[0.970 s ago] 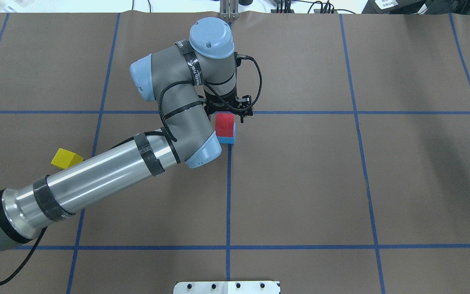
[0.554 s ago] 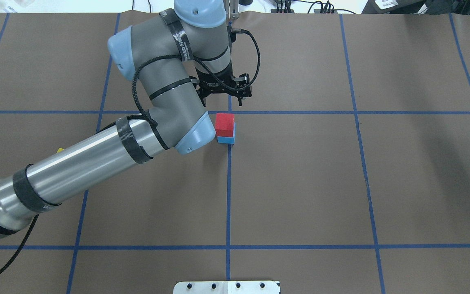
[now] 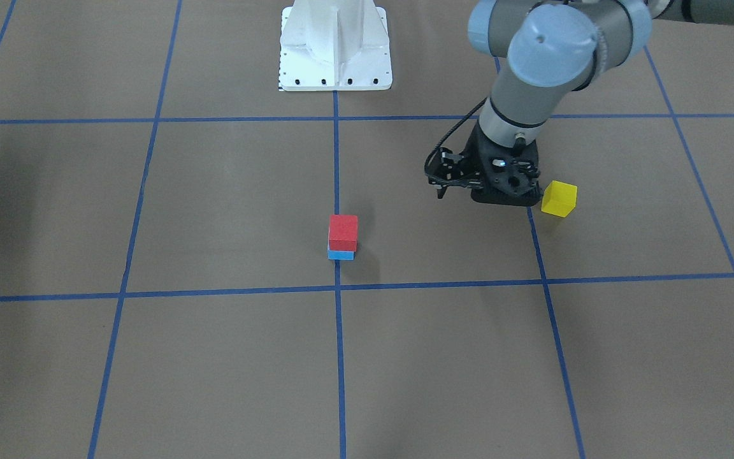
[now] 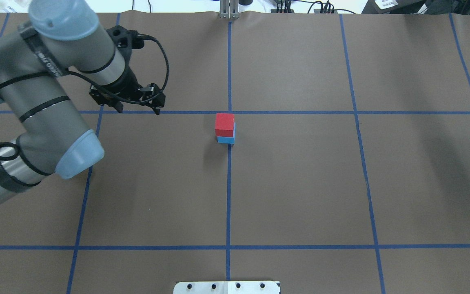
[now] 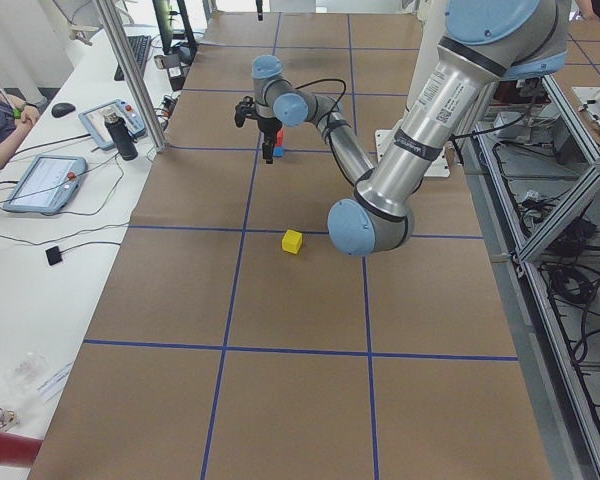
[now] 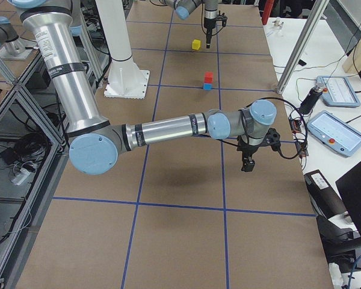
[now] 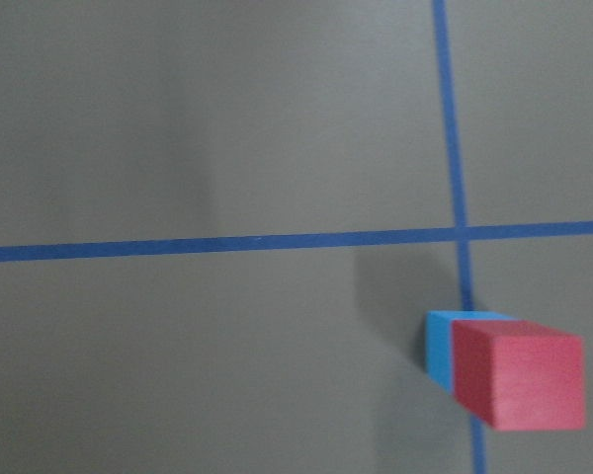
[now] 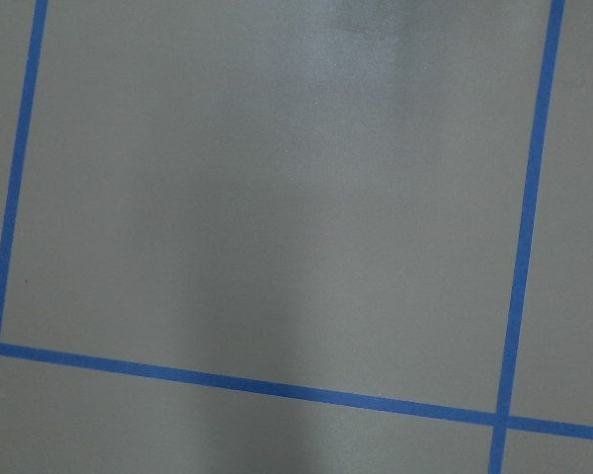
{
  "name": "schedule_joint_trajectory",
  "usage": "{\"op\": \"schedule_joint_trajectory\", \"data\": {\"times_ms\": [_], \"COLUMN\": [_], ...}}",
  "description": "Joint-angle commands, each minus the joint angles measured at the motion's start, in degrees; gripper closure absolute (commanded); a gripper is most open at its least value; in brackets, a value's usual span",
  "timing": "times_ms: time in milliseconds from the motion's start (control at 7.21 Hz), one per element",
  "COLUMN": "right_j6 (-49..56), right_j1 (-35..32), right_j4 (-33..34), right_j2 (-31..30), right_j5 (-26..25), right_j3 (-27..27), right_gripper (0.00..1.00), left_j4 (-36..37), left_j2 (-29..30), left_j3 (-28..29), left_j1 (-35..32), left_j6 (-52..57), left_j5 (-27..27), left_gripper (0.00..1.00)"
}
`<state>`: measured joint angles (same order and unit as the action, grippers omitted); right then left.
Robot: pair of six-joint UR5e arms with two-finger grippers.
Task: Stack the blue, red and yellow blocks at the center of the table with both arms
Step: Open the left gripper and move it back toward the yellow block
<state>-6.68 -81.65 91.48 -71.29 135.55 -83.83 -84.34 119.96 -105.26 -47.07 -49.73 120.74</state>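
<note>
A red block [image 4: 224, 123] sits on a blue block [image 4: 226, 140] at the table's center; the stack also shows in the front view [image 3: 343, 232] and the left wrist view [image 7: 519, 380]. The yellow block [image 3: 559, 198] lies alone on the table on my left side; in the overhead view my left arm hides it. My left gripper [image 4: 138, 110] is open and empty high above the table, about midway between the stack and the yellow block. My right gripper [image 6: 248, 162] hangs far out at the right side; it is open and empty.
The white robot base plate [image 3: 335, 44] stands at the table's robot-side edge. Blue tape lines [image 4: 229, 183] cross the brown table cover. Tablets [image 6: 334, 129] lie on a side table beyond the far edge. My left arm's elbow [image 4: 78, 157] hangs over the left half.
My left gripper has drawn back from above the red block and swung left toward the yellow block's side. The red-on-blue stack has not moved. The arm now covers the yellow block from overhead.
</note>
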Motion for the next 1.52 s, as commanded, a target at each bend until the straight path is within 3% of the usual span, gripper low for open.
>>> {"op": "schedule_joint_trajectory", "data": {"times_ms": [0, 277, 832, 1386], "right_j6": [0.00, -0.09, 0.00, 0.00], "right_j1": [0.00, 0.00, 0.00, 0.00], "right_j4": [-0.16, -0.42, -0.51, -0.51], "right_j2": [-0.08, -0.43, -0.61, -0.61], "right_j5": [-0.11, -0.11, -0.20, -0.46], "right_j3": [-0.02, -0.10, 0.16, 0.07], "right_gripper": [0.01, 0.01, 0.01, 0.01], "left_j4": [-4.66, -13.01, -17.34, -17.62], "left_j2": [-13.30, -19.91, -19.85, -20.02], "left_j3": [-3.72, -2.23, 4.26, 5.16], "left_j1": [-3.36, -3.47, -2.86, -1.19], "left_j6": [9.87, 9.83, 8.86, 8.42], "left_j5": [-0.25, -0.25, -0.25, -0.25], "left_gripper": [0.01, 0.01, 0.00, 0.01]}}
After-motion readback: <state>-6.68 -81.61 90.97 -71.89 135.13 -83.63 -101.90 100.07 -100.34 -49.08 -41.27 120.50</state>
